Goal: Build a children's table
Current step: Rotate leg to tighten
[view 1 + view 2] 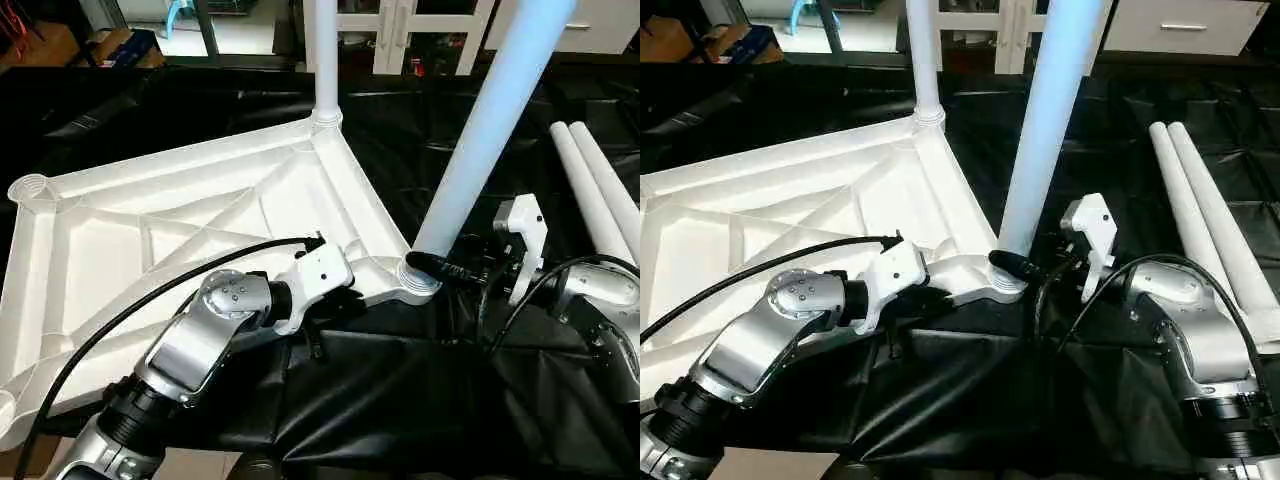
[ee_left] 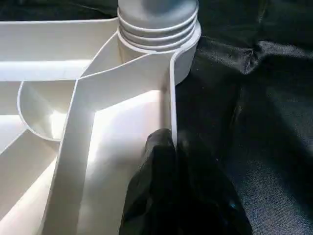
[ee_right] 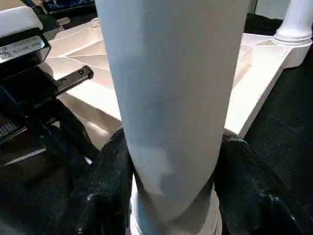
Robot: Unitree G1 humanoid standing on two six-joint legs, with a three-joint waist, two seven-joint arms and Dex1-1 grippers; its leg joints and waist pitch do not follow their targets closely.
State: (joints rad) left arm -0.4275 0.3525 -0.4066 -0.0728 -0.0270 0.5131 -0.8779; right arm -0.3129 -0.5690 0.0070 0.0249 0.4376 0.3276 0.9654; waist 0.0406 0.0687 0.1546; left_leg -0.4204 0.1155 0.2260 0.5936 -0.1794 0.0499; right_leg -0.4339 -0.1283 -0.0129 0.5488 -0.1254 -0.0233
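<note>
The white table top [image 1: 150, 230] lies upside down on black cloth, X-ribbed underside up. One white leg [image 1: 326, 60] stands upright in its far corner socket. A second leg [image 1: 480, 140] leans in the near right corner socket [image 1: 418, 285]. My right gripper [image 1: 440, 268] is shut on this leg just above the socket, and the right wrist view shows a black finger [image 3: 105, 191] on each side of the tube [image 3: 171, 98]. My left gripper [image 2: 172, 156] is shut on the top's rim wall [image 2: 168, 98] a little way from that socket.
Two loose white legs [image 1: 600, 190] lie side by side on the black cloth [image 1: 400, 400] at the right. An empty corner socket [image 1: 30, 187] shows at the far left. White cabinets [image 1: 1180, 25] and a cardboard box [image 1: 120, 45] stand beyond the cloth.
</note>
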